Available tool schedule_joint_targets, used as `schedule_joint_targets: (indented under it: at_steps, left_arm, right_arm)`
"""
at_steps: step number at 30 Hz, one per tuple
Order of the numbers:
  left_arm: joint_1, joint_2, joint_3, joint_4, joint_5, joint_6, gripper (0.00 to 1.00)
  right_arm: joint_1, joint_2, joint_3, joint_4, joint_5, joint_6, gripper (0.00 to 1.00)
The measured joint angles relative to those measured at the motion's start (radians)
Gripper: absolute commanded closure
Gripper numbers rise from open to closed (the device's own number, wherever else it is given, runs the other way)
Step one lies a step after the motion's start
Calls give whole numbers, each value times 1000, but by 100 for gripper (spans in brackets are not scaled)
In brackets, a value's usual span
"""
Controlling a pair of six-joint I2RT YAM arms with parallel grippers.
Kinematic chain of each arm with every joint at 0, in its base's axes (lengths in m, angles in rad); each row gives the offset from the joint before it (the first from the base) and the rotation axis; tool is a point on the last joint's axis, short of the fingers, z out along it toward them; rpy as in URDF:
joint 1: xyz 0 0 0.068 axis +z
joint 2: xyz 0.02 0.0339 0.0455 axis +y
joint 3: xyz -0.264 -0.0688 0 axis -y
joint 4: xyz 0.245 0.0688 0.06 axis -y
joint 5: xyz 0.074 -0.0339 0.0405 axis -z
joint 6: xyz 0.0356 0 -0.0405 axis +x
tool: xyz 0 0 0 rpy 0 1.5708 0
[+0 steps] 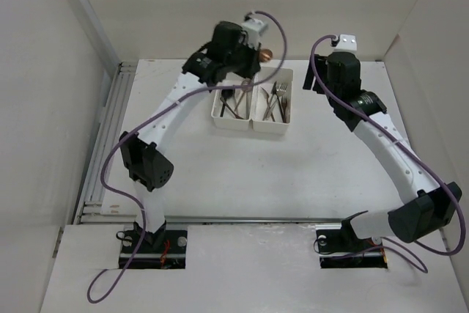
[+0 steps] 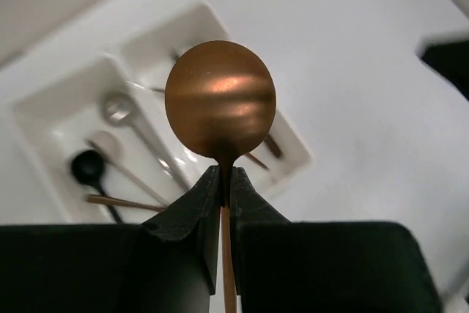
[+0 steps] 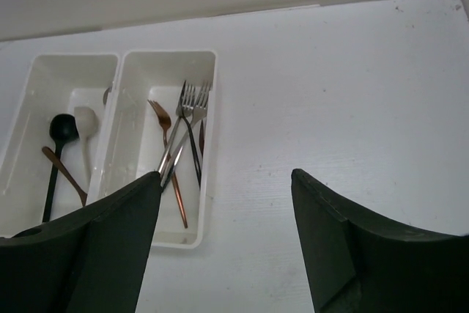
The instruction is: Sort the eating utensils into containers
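Observation:
My left gripper point(image 2: 226, 174) is shut on the thin neck of a copper spoon point(image 2: 220, 100), its bowl standing above the fingertips. In the top view this gripper point(image 1: 256, 61) holds the spoon point(image 1: 266, 54) above the far end of the two white bins point(image 1: 218, 113). The left bin point(image 3: 69, 57) holds a black spoon point(image 3: 62, 128), a white spoon point(image 3: 86, 119) and a brown spoon point(image 3: 63, 174). The right bin point(image 3: 168, 53) holds silver forks point(image 3: 192, 100), a dark fork and a copper fork point(image 3: 161, 115). My right gripper point(image 3: 226, 177) is open and empty, above the table to the right of the bins point(image 1: 320, 82).
White walls close in the table on the left, back and right. A metal rail point(image 1: 102, 144) runs along the table's left edge. The left arm's forearm point(image 1: 172, 104) reaches diagonally over the table to the left of the bins.

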Motion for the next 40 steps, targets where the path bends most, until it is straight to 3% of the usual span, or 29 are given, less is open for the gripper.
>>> schedule_joint_targets:
  at_steps: [6, 9, 10, 11, 14, 15, 19, 23, 27, 31, 34, 40]
  left_arm:
    - [192, 116, 54, 187, -56, -45, 100]
    - [196, 240, 51, 220, -62, -71, 67]
    - [192, 277, 45, 224, -59, -80, 55]
    - [189, 307, 37, 222, -57, -91, 35]
    - [184, 357, 23, 205, -57, -122, 19]
    - [185, 358, 23, 195, -57, -131, 2]
    - [209, 324, 46, 193, -78, -155, 0]
    - [237, 229, 121, 165, -186, -134, 0]
    - [265, 3, 89, 149, -355, -100, 0]
    - [332, -325, -136, 132, -502, -124, 0]
    - [422, -548, -400, 128, -575, -172, 0]
    - [550, -815, -879, 60, -542, -236, 0]
  right_arm:
    - [-7, 64, 4, -49, -76, -3, 22]
    - [-8, 78, 4, -86, -90, -5, 20]
    - [-9, 78, 4, -94, -90, -5, 15]
    - [-10, 77, 6, -101, -90, -6, 9]
    - [-12, 77, 15, -126, -90, -11, 1]
    - [-15, 77, 20, -135, -94, -14, 1]
    - [-35, 61, 31, -158, -130, -15, 1]
    - [-46, 1, 31, -190, -117, -15, 1]
    - [-47, -87, 27, -206, -85, -27, 1]
    - [-47, -228, -35, -200, -27, -39, 1]
    - [-47, -349, -119, -169, 21, -49, 1]
    - [-51, -505, -234, -106, 77, -69, 1]
